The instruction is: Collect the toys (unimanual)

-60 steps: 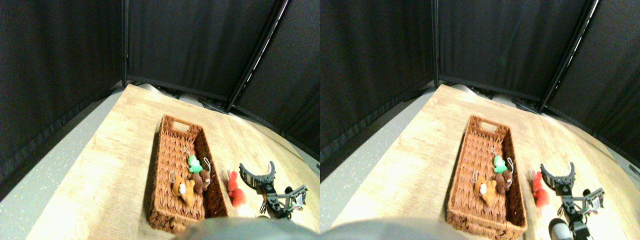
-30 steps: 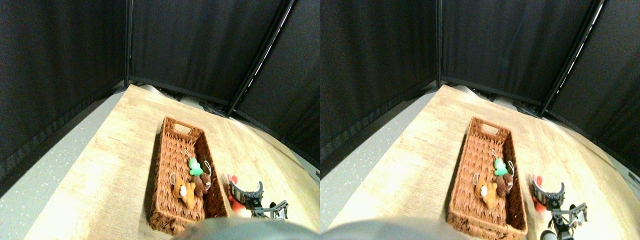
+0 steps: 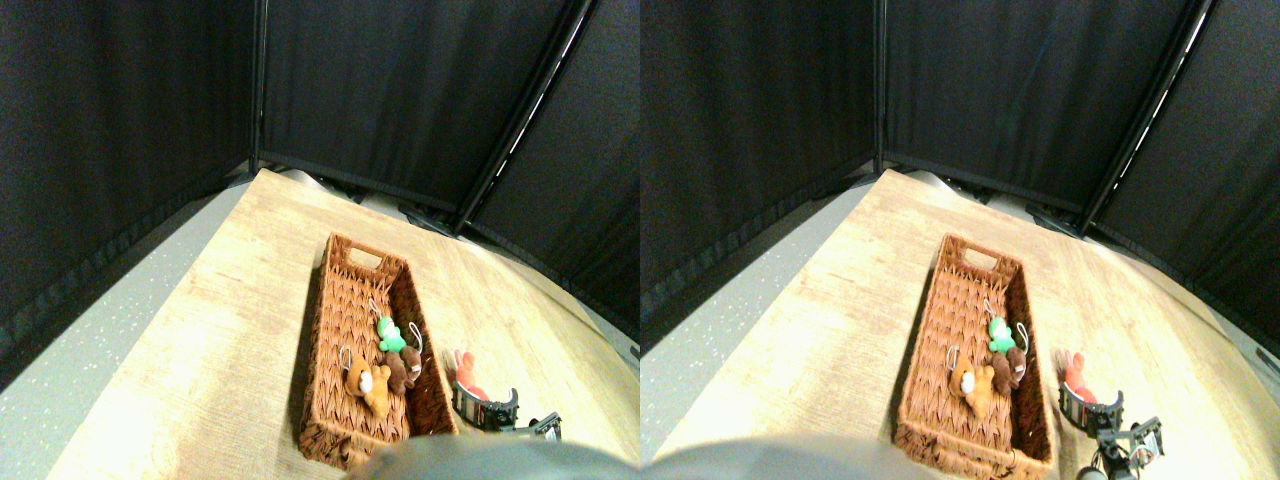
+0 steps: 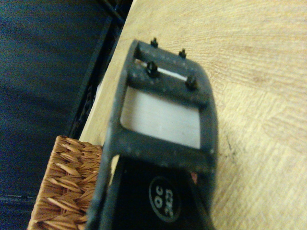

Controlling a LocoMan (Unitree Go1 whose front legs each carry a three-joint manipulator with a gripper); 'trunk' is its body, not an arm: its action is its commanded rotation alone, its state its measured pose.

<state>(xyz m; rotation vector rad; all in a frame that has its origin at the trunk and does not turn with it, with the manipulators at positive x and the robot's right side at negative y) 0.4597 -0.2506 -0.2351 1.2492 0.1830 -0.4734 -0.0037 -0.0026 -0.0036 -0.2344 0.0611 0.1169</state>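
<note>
While three toys, green (image 3: 390, 333), brown (image 3: 403, 368) and orange (image 3: 364, 379), lie inside the basket (image 3: 340, 300), the red toy (image 3: 466, 372) remains on the tabletop (image 3: 230, 330) beside its right wall. The right gripper (image 3: 486, 408) sits at the red toy; whether its jaws are spread or pinching cannot be told. By this evidence, one visible toy is left to collect.

Three plush toys lie inside the wicker basket (image 3: 345, 300), toward its near end. The green toy (image 3: 389, 334) rests against the right wall, its metal loop beside it. The brown toy (image 3: 403, 368) lies touching it on the near side, also by the right wall. The orange toy (image 3: 365, 380) lies beside the brown one, nearer the basket's middle. A red toy (image 3: 466, 372) lies on the wooden tabletop (image 3: 240, 300) just outside the basket's right wall, near the front edge, partly hidden.
</note>
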